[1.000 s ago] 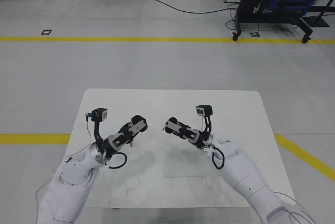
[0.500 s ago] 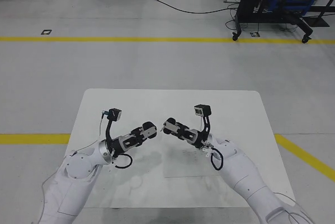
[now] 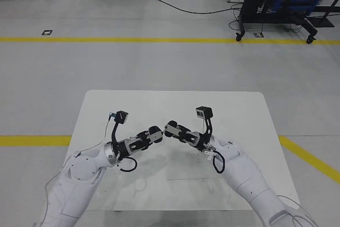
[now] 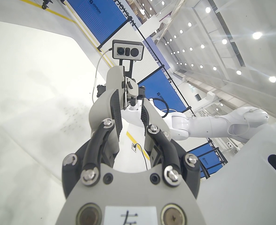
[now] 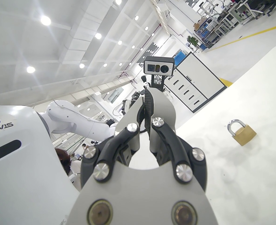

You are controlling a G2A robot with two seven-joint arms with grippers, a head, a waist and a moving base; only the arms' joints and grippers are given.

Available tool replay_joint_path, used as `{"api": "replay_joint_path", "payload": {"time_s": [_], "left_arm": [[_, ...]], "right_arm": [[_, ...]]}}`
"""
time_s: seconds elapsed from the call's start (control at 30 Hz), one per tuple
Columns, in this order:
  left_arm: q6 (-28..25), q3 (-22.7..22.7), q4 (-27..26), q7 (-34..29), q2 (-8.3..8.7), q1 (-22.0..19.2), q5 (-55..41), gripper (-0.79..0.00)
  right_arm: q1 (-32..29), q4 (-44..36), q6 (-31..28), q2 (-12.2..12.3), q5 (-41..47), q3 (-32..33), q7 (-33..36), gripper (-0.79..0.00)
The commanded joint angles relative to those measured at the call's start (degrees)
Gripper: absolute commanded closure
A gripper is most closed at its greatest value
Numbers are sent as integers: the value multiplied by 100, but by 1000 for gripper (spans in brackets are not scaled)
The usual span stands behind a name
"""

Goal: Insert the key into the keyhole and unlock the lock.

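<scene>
Gold padlock (image 5: 245, 134) w/ silver shackle (image 5: 230, 128), white table (image 3: 232, 108), yellow floor stripes (image 3: 158, 40)

Whether the pressed-together fingers of the right gripper (image 5: 147, 94) pinch a key is hidden; beside that gripper, the keyhole of the padlock (image 5: 243, 133) faces away, unseen.

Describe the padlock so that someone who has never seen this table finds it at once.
Start at the big white table. On its bare top, off to one side of the right gripper, sits the padlock, alone. It is a small brass-yellow block with a silver loop, the one coloured thing among white surface and grey metal.
</scene>
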Motion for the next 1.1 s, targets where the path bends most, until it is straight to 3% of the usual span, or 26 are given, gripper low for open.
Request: {"api": "replay_joint_path", "payload": {"time_s": [0.0,0.17,0.3,1.0,1.03,1.07], "left_arm": [[15,7,4,-11,3,-8,5,-166],[53,26,-1,-23,13,-25,74,-142],[92,26,-7,-17,22,-28,154,0],[127,-139,-125,242,82,58,478,0],[120,-142,-134,247,85,66,485,-58],[115,-144,-143,248,87,70,496,-206]], "right_arm": [[-2,-1,0,-4,-20,0,0,0],[-1,11,0,-12,-45,4,0,0],[5,31,0,-17,-75,7,0,0],[-77,-18,0,-20,-224,97,0,0],[-81,-21,0,-19,-226,99,0,0],[-84,-25,0,-18,-228,100,0,0]]}}
